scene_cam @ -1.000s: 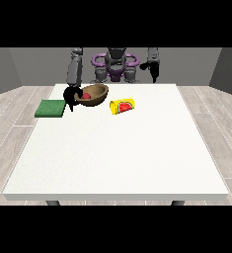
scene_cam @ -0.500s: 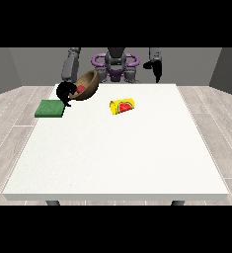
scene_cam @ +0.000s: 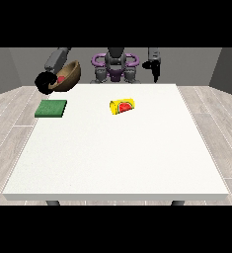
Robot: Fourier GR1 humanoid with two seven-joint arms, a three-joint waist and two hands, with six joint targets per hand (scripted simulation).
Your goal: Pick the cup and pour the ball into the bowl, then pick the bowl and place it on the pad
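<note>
pouring looks done, since the ball (scene_cam: 61,78) sits in the bowl (scene_cam: 68,75), which the hand at the view's left (scene_cam: 44,81) grasps, tilted, above the pad (scene_cam: 51,108), placing left

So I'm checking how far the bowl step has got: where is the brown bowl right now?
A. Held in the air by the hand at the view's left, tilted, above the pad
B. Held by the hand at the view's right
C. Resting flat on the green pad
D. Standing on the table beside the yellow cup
A: the bowl is tilted and off the table in the hand at the view's left, above the green pad, which has nothing on it.
</note>
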